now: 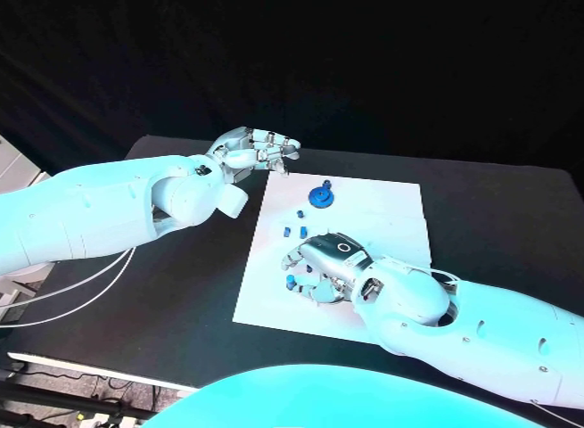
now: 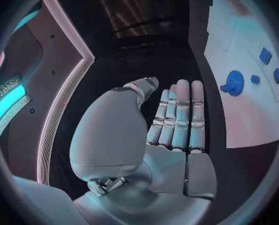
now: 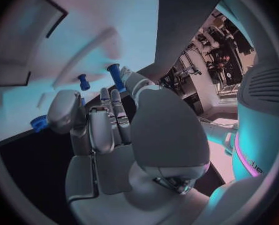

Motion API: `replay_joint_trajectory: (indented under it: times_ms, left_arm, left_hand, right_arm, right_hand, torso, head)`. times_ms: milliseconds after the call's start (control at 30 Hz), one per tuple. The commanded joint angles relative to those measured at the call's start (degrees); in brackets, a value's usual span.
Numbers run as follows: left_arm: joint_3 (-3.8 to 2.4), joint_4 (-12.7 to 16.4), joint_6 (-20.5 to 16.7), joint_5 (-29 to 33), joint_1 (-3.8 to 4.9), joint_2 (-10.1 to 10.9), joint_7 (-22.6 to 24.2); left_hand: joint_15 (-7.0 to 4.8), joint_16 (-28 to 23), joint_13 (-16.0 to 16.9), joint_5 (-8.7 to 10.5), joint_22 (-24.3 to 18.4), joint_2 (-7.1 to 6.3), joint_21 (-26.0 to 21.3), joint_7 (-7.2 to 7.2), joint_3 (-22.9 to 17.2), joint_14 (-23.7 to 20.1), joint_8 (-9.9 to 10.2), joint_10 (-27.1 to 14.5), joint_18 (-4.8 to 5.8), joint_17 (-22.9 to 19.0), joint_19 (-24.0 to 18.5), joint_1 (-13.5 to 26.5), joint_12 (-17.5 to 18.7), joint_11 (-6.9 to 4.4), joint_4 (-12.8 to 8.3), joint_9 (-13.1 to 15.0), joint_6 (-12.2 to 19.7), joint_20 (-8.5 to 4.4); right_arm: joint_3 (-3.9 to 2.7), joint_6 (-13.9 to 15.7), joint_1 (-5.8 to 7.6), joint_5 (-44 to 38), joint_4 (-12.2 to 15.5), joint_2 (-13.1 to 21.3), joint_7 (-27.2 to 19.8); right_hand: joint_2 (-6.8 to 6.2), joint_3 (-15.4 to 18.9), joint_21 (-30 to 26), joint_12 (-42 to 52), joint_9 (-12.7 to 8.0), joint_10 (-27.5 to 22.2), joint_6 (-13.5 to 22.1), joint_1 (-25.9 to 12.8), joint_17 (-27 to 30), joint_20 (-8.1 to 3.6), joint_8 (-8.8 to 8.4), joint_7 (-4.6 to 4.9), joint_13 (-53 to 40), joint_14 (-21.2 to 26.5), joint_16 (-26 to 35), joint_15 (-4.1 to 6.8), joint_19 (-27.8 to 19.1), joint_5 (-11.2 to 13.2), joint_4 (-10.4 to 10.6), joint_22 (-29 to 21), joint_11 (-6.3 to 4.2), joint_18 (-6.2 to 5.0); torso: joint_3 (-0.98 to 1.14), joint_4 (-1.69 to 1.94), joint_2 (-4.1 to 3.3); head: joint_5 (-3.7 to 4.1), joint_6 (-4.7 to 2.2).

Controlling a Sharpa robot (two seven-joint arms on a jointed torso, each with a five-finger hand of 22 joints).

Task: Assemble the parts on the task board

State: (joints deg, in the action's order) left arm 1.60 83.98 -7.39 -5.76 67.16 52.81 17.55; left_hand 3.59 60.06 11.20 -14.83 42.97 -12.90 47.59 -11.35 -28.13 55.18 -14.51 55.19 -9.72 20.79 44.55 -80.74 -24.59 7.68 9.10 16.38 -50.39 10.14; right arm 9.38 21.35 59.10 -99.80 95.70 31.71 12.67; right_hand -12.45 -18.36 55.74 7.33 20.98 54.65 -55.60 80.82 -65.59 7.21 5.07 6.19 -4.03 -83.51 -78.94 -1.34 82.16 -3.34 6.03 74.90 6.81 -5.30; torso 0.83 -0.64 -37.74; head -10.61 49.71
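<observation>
The white task board [image 1: 375,209] lies mid-table. On it stand a round blue part [image 1: 320,196] and small blue pieces [image 1: 293,231]. My right hand [image 1: 328,263] hovers low over the board's near left part, fingers curled. Its thumb and a fingertip are above a blue peg [image 3: 114,75]. Another blue peg [image 3: 84,81] and a ribbed blue part [image 3: 39,122] sit close by its fingers, and a blue piece [image 1: 292,283] lies beside the hand. My left hand [image 1: 256,150] hangs past the board's far left corner, its fingers [image 2: 179,116] straight and holding nothing. Beside it are the round blue part [image 2: 233,82] and small pieces [image 2: 265,55].
The black table [image 1: 176,294] surrounds the board on all sides. The board's right half [image 1: 395,214] is bare. Dark recesses [image 3: 52,15] are cut into the board ahead of my right hand.
</observation>
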Motion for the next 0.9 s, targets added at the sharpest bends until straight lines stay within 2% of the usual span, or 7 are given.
replay_joint_trajectory:
  times_ms: [33,200,367,533,633,700,900]
  left_arm:
    - [-0.03,0.11,1.04,0.27,0.03,-0.01,0.12]
    - [0.01,0.07,1.09,0.31,0.03,0.01,0.20]
    - [0.21,0.03,1.02,0.50,0.02,0.08,0.29]
    - [0.42,0.01,0.94,0.69,0.02,0.09,0.42]
    - [0.52,0.00,0.93,0.81,0.00,0.07,0.48]
    - [0.58,0.00,0.92,0.86,-0.02,0.08,0.50]
    - [0.71,0.17,0.90,0.94,-0.12,0.13,0.57]
  left_hand:
    - [0.44,-0.37,-0.06,-0.14,-0.09,0.46,-0.21,-0.11,0.00,-0.04,-0.19,-0.32,-0.69,-0.03,0.38,-0.14,-0.35,0.07,0.26,-0.09,0.45,0.16]
    - [0.45,-0.38,-0.06,-0.13,-0.14,0.46,-0.30,-0.12,0.05,-0.05,-0.22,-0.38,-0.69,-0.02,0.42,-0.13,-0.42,0.08,0.32,-0.10,0.47,0.17]
    - [0.45,-0.38,-0.06,-0.13,-0.14,0.46,-0.30,-0.12,0.05,-0.05,-0.22,-0.38,-0.69,-0.02,0.42,-0.13,-0.42,0.08,0.32,-0.10,0.47,0.17]
    - [0.45,-0.38,-0.06,-0.13,-0.14,0.46,-0.30,-0.12,0.05,-0.05,-0.22,-0.38,-0.69,-0.02,0.42,-0.13,-0.42,0.08,0.32,-0.10,0.47,0.17]
    - [0.45,-0.38,-0.06,-0.13,-0.14,0.46,-0.30,-0.12,0.05,-0.05,-0.22,-0.38,-0.69,-0.02,0.42,-0.13,-0.42,0.08,0.32,-0.10,0.47,0.17]
    - [0.45,-0.38,-0.06,-0.13,-0.14,0.46,-0.30,-0.12,0.05,-0.05,-0.22,-0.38,-0.69,-0.02,0.42,-0.13,-0.42,0.08,0.32,-0.10,0.47,0.17]
    - [0.45,-0.38,-0.06,-0.13,-0.14,0.46,-0.30,-0.12,0.05,-0.05,-0.22,-0.38,-0.69,-0.02,0.42,-0.13,-0.42,0.08,0.32,-0.10,0.47,0.17]
  right_arm:
    - [-0.22,5.86,0.06,1.55,1.79,1.93,-2.03]
    - [-1.14,8.61,1.38,8.71,4.84,6.96,-4.39]
    - [-1.67,8.15,4.65,23.53,6.38,13.22,-5.47]
    - [-1.83,4.80,7.28,34.76,7.27,20.10,-3.69]
    - [-1.79,1.96,7.90,37.68,8.27,23.99,-1.64]
    - [-1.70,0.58,7.94,38.43,8.95,25.74,-0.39]
    - [-1.37,-0.82,6.38,33.99,12.02,30.36,5.19]
  right_hand:
    - [-0.21,4.26,-2.28,1.76,-0.34,-1.68,1.17,2.39,0.77,0.01,-0.70,-0.38,0.01,0.36,0.42,-0.50,-0.57,-0.36,2.72,2.63,0.12,-0.74]
    - [-0.07,6.34,-2.55,4.74,-0.40,-0.90,1.03,4.49,0.94,-0.26,-0.63,-0.02,-0.24,0.29,0.32,-0.15,-0.22,-0.28,5.92,2.31,-0.38,-0.77]
    - [0.25,6.05,6.54,10.07,-0.17,8.78,-0.91,2.15,-4.07,-1.75,0.54,2.59,-1.78,-2.16,-2.22,1.14,2.58,-0.07,8.97,5.50,-2.00,0.70]
    - [0.61,9.15,13.50,18.11,0.74,19.06,-2.62,-0.66,-7.37,-3.40,2.90,0.87,-8.69,-3.07,-3.72,3.43,4.18,-0.22,10.49,8.27,-4.48,1.80]
    - [1.34,11.99,17.20,36.45,1.88,22.36,-2.09,-2.80,-8.29,-4.09,5.09,0.06,-28.72,-3.43,-4.20,4.09,4.93,-0.10,9.83,9.75,-5.33,2.39]
    - [3.00,14.99,20.66,62.09,3.94,24.32,-0.63,-4.12,-11.32,-4.17,8.69,-0.05,-59.93,-4.05,-5.68,4.26,5.50,-0.22,10.41,11.22,-5.36,3.00]
    - [4.31,18.99,29.49,81.47,6.81,34.42,0.51,-7.57,-20.28,-4.11,13.50,-0.32,-84.49,-5.71,-9.57,4.03,7.02,-0.22,10.83,13.96,-5.47,4.45]
  torso:
    - [-0.03,-0.08,0.08]
    - [-0.10,-0.13,0.17]
    - [-0.17,-0.34,0.40]
    - [-0.37,-0.69,0.74]
    - [-0.30,-0.91,0.89]
    - [-0.21,-1.06,0.95]
    - [0.02,-1.66,1.16]
  head:
    - [0.35,-0.30]
    - [1.37,-0.86]
    - [3.12,-2.04]
    - [5.20,-2.43]
    - [6.36,-2.64]
    - [6.96,-2.57]
    - [8.02,-2.37]
